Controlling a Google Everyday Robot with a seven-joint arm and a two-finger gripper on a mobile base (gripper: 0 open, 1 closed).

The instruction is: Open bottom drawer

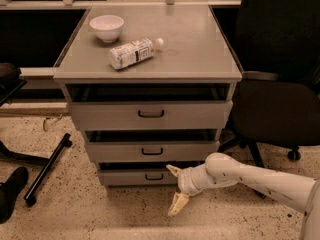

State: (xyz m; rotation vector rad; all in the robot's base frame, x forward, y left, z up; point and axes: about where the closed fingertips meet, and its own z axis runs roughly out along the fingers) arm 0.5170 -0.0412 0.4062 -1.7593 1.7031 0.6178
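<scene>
The bottom drawer (130, 177) is the narrowest grey front at the foot of the cabinet, with a small black loop handle (154, 176). It stands a little out from the cabinet, like the two drawers above it. My gripper (176, 189) is open, just right of and slightly below that handle, in front of the drawer's right end. One fingertip (171, 169) points up toward the drawer front; the other (176, 207) points down toward the floor. Neither touches the handle. The white arm reaches in from the lower right.
The middle drawer (151, 151) and top drawer (150, 115) sit above. A white bowl (106, 27) and a lying plastic bottle (133, 52) rest on the cabinet top (200, 49). A black office chair (280, 104) stands at the right, black chair legs (45, 169) at the left on the speckled floor.
</scene>
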